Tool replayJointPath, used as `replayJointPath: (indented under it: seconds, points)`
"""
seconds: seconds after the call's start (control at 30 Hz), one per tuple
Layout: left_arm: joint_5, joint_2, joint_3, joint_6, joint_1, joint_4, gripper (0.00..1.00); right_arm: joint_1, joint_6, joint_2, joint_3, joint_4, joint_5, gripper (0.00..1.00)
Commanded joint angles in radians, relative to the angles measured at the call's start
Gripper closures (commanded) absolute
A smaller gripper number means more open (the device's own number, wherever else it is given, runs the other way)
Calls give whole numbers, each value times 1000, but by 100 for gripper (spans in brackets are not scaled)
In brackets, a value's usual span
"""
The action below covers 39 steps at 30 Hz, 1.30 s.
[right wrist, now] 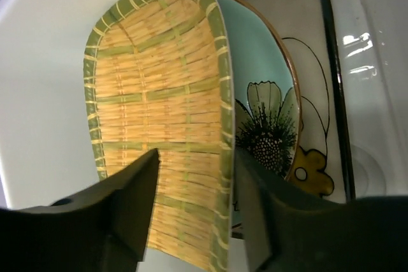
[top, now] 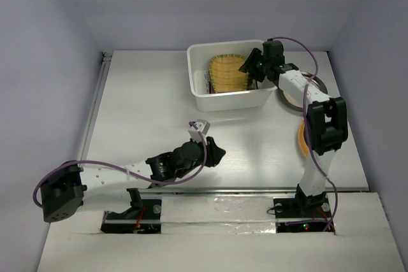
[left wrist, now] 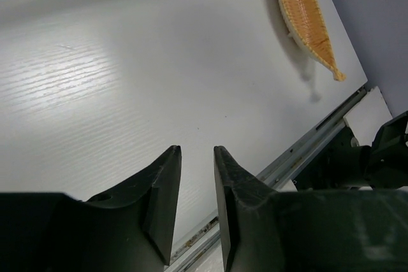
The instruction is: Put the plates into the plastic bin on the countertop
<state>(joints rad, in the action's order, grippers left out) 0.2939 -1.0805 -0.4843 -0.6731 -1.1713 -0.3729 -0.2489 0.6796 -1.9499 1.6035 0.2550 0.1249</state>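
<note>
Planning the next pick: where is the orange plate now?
In the top view the orange plate lies on the countertop, right side, partly hidden behind the right arm.

Light: bright, even, from overhead.
Glare: soft sheen on the tabletop (left wrist: 83,74); highlights on the plastic bin (right wrist: 376,93) wall.
Shadows: faint, beside the orange plate (left wrist: 306,11).
Focus: near left fingers (left wrist: 159,202) slightly soft.

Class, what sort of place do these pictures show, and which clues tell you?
Likely a robot test bench, not a kitchen: two arms bolted to a white table, blank walls, plates in a bin.
</note>
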Motion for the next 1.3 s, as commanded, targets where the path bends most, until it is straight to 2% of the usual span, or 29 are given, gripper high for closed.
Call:
replayJointPath:
  seconds: [0.0, 0.07, 0.13, 0.3, 0.4, 0.43, 0.47, 0.5, 0.57, 0.7, 0.73, 0.83, 0.87, 0.97, 1.07, 1.27]
  points:
    - [16, -56, -63, 7, -22, -63, 75, -3, -40, 64, 21, -20, -39, 41]
    - [21, -100, -91, 13, -45, -63, 72, -3, -44, 104, -2, -29, -51, 34]
    - [21, -131, -126, 20, -56, -63, 71, -3, -54, 172, -11, -23, -56, 31]
    - [7, -269, -212, 47, -83, -72, 70, -3, -86, 371, -57, -4, -45, 12]
    - [-22, -364, -279, 66, -83, -96, 73, -3, -116, 452, -73, 42, -41, 11]
    - [-42, -392, -330, 79, -93, -100, 79, -3, -121, 539, -121, 40, -45, 13]
    - [-51, -457, -358, 90, -93, -103, 85, -3, -123, 592, -151, 36, -65, 38]
    - [-59, -496, -388, 104, -102, -106, 96, -3, -133, 650, -184, 33, -80, 60]
    - [-119, -614, -489, 128, -111, -110, 100, -3, -155, 829, -269, 65, -157, 100]
    - [-166, -807, -678, 142, -122, -89, 100, -3, -179, 1071, -344, 154, -214, 100]
    - [-177, -840, -751, 141, -122, -81, 91, -3, -180, 1106, -353, 174, -220, 100]
    - [-190, -966, -858, 133, -122, -60, 76, -3, -175, 1221, -396, 230, -208, 96]
    - [-187, -996, -934, 132, -122, -40, 67, -3, -173, 1244, -405, 240, -194, 92]
    - [-154, -1129, -1077, 121, -122, 12, 54, -3, -173, 1307, -433, 279, -157, 87]
    - [-150, -1209, -1185, 86, -122, 57, 51, -3, -172, 1348, -459, 305, -105, 83]
    - [-105, -1213, -1151, -26, -100, -21, 50, -3, -166, 1398, -530, 296, -33, 80]
